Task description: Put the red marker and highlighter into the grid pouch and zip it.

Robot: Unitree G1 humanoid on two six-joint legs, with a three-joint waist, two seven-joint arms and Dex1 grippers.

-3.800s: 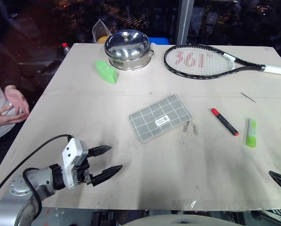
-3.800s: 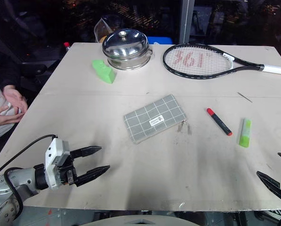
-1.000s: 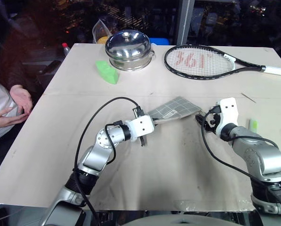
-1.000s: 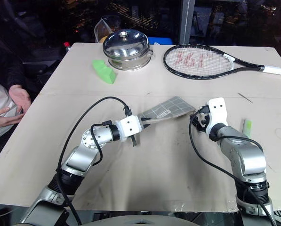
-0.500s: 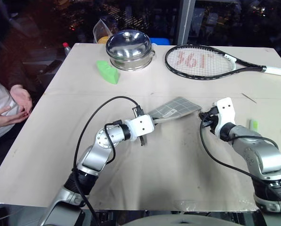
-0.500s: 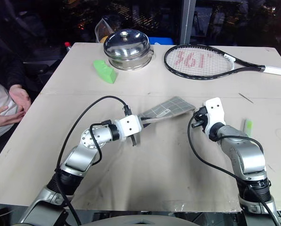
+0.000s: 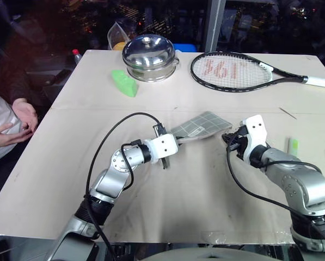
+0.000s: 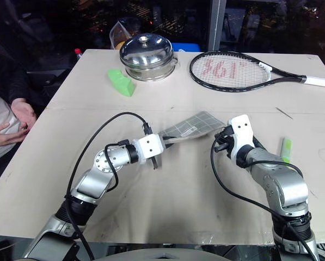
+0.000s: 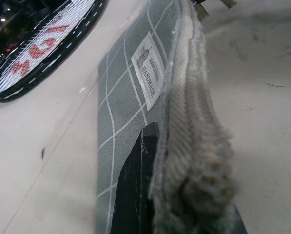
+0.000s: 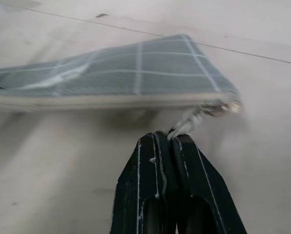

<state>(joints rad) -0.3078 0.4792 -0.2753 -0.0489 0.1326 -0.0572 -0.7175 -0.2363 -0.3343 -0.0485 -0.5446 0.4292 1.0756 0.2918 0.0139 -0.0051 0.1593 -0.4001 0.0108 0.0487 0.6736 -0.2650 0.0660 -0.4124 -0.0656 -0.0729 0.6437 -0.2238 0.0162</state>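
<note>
Grey grid pouch (image 8: 190, 126) hangs lifted between both grippers, long side running across. Left gripper (image 9: 150, 195) pinches one end; right gripper (image 10: 168, 139) squeezes the zipper pull (image 10: 196, 116) just past its fingertips.

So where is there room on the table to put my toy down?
Plenty of bare table at the near edge, in front of both arms. More lies between the green block and the grid pouch. It is crowded at the far edge, with the steel pot and racket, and around the pouch.
</note>
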